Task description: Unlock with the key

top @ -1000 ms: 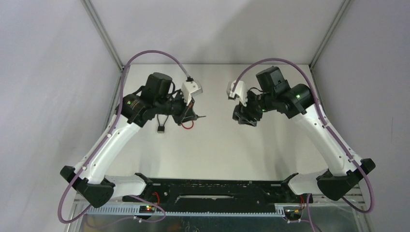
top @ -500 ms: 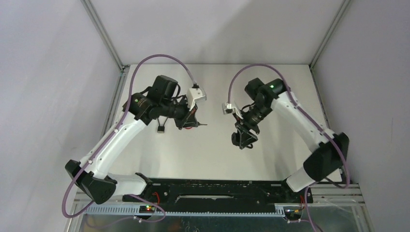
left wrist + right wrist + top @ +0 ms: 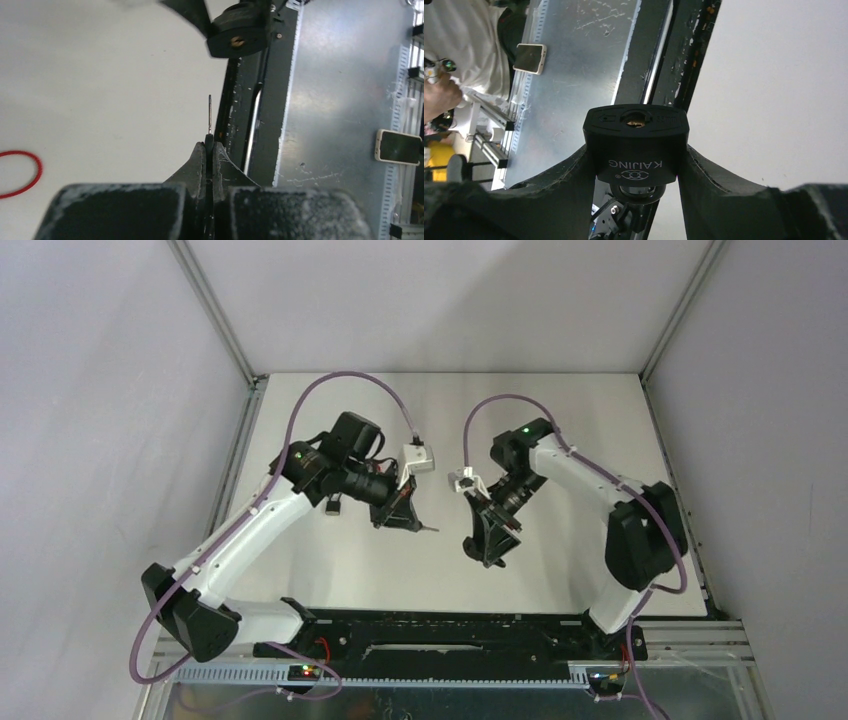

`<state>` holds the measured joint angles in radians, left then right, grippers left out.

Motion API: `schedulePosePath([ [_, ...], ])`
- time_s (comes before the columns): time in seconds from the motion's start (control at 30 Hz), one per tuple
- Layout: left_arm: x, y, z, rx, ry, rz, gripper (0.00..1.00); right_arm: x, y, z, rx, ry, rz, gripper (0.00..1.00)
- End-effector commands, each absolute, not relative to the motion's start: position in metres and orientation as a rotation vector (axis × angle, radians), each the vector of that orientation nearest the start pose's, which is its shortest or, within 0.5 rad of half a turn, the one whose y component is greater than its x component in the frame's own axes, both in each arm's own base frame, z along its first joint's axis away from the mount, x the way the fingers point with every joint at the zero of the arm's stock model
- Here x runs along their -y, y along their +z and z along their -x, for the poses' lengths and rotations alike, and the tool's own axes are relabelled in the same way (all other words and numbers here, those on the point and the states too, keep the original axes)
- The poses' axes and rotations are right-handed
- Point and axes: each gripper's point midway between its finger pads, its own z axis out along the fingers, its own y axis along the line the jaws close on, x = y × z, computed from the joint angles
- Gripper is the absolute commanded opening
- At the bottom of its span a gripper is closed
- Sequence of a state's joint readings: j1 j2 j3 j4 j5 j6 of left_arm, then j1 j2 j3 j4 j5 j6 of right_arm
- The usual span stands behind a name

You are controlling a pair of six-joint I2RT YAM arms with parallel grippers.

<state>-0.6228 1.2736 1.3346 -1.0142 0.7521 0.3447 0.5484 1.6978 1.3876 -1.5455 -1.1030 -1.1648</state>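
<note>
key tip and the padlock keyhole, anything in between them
Nothing: in the left wrist view an open gap separates the key from the padlock, with only table behind.

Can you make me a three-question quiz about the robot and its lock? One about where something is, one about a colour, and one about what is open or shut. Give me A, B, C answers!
1. Where is the padlock?
A. Lying flat on the table
B. Held in the right gripper
C. Hanging on the wall

2. What colour is the ring lying on the table?
A. Red
B. Blue
C. Green

3. What is the left gripper doing?
A. Standing wide open
B. Shut on the key
C. Shut on nothing

Answers:
1. B, because the right wrist view shows the padlock clamped between the two fingers, keyhole facing out.
2. A, because the thin loop at the edge of the left wrist view is bright red.
3. B, because the jaws are pressed together and the key's thin blade sticks out from between them.
</note>
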Motion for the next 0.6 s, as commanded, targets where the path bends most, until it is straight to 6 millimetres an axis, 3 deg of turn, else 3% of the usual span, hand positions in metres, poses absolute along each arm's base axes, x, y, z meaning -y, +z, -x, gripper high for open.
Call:
schedulePosePath([
  [0.0,0.253,0.248,-0.131,-1.917,-1.141,-1.54,0.0,-0.259,0.183,-0.109,-1.824,1.834,1.759,0.0],
  [0.27,0.26,0.239,-0.105,-1.797,-1.097,-1.796,0.0,-0.267,0.171,-0.101,-1.801,1.865,1.834,0.0],
  [0.57,0.266,0.237,-0.117,-1.58,-0.789,-1.931,0.0,-0.276,0.168,-0.091,-1.811,1.891,1.892,0.0],
])
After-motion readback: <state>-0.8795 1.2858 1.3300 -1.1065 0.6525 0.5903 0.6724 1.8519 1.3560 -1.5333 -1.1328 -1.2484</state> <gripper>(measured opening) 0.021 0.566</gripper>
